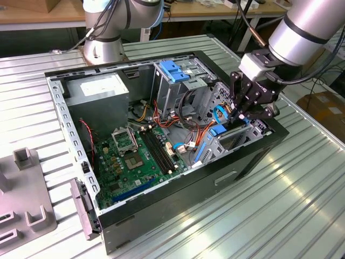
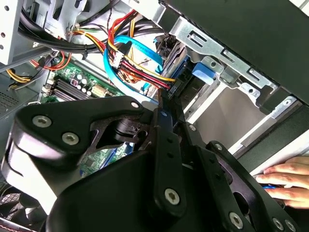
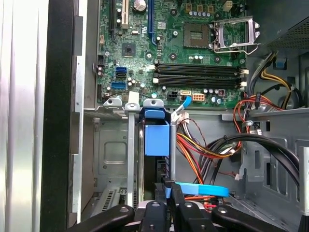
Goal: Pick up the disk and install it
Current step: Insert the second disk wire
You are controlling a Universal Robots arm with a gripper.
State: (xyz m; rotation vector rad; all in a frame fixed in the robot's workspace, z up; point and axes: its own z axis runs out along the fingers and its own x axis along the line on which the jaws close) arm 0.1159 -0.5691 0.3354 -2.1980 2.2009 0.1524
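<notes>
Item 1, tool: you have it low inside the open computer case, at the drive bay on the exterior view's right. In the first wrist view the black fingers sit pressed together on a thin blue edge; judged clenched on the disk, gripping by the rail so the metal body stays free to slide.

Item 2, disk: stands on edge in the bay, blue carrier upward, between two metal bay rails. Looks partly to mostly seated; can't tell if fully home. Held vertical prob. because the slot runs that way.

Item 3, motherboard: flat on the case floor, just beside the bay, clear of the tool.

Item 4, cables: red/orange/yellow bundle and a thin blue cable loop near the bay, close to the fingers; snag risk, judged.

Item 5, tall cage w/ blue tab: mid-case, apart from the tool.

Item 6, a person's hand: resting at the case's outer wall in the second wrist view, prob. steadying it.

Item 7, tabletop: ribbed metal, carries the case.
</notes>
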